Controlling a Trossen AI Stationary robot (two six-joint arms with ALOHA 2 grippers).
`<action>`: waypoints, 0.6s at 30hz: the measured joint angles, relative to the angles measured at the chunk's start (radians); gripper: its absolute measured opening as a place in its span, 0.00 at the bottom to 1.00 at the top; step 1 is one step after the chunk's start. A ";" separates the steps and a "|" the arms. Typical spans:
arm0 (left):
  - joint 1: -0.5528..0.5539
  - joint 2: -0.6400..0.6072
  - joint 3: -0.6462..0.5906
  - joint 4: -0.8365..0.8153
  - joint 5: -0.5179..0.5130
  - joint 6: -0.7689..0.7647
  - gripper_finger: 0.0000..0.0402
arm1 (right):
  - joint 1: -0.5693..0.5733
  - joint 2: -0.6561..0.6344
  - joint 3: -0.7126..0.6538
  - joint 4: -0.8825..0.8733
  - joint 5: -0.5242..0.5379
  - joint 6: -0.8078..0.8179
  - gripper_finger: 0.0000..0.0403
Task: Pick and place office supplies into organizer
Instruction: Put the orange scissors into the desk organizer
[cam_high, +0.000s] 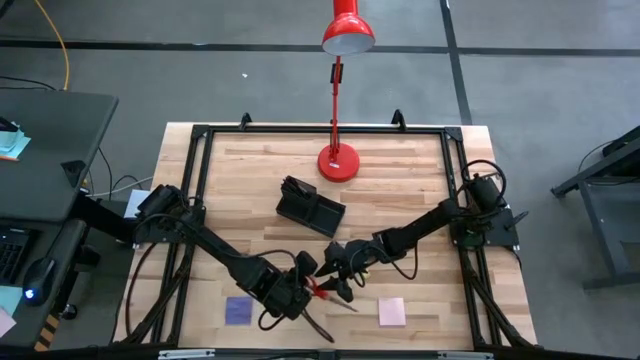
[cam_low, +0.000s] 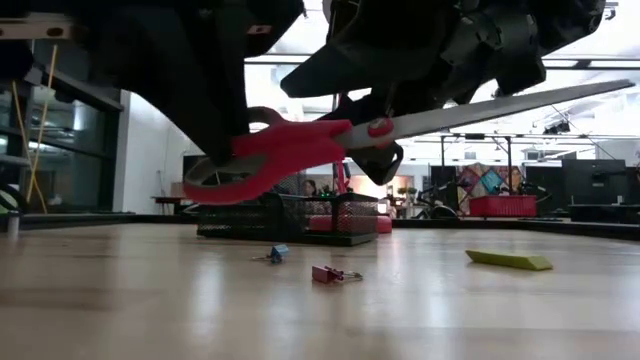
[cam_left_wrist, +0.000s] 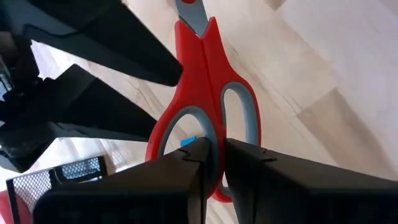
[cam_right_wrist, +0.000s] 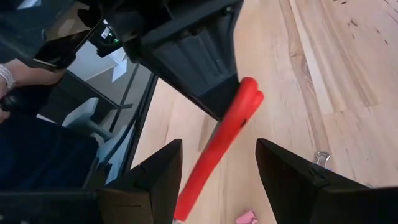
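Scissors (cam_low: 300, 145) up off the table, pinched by the handle in the left gripper (cam_left_wrist: 214, 155), right gripper (cam_right_wrist: 217, 168) half open around them; could've easily slipped mid-handoff, organizer (cam_high: 310, 210) well apart.

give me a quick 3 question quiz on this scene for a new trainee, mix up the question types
1. True or false: the scissors are lying flat on the table.
2. Which gripper is clamped on the scissors' red handle? A) left gripper B) right gripper C) neither
3. Fill in: the right gripper's jaws stand ____ on either side of the scissors.

Key
1. False: the low view shows them held up in the air, above the binder clips.
2. A: its fingers pinch the handle between them.
3. Open: its fingers are parted about halfway, not closed on the scissors.
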 joint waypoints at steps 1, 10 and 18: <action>0.001 0.000 0.000 -0.001 0.000 0.007 0.06 | 0.000 0.000 0.000 0.000 0.000 0.000 0.49; 0.017 0.000 0.000 -0.004 -0.020 0.025 0.07 | 0.005 0.000 0.000 -0.013 -0.011 0.008 0.49; 0.022 0.000 0.000 -0.002 -0.039 0.043 0.06 | 0.005 0.000 -0.001 -0.026 -0.001 0.018 0.49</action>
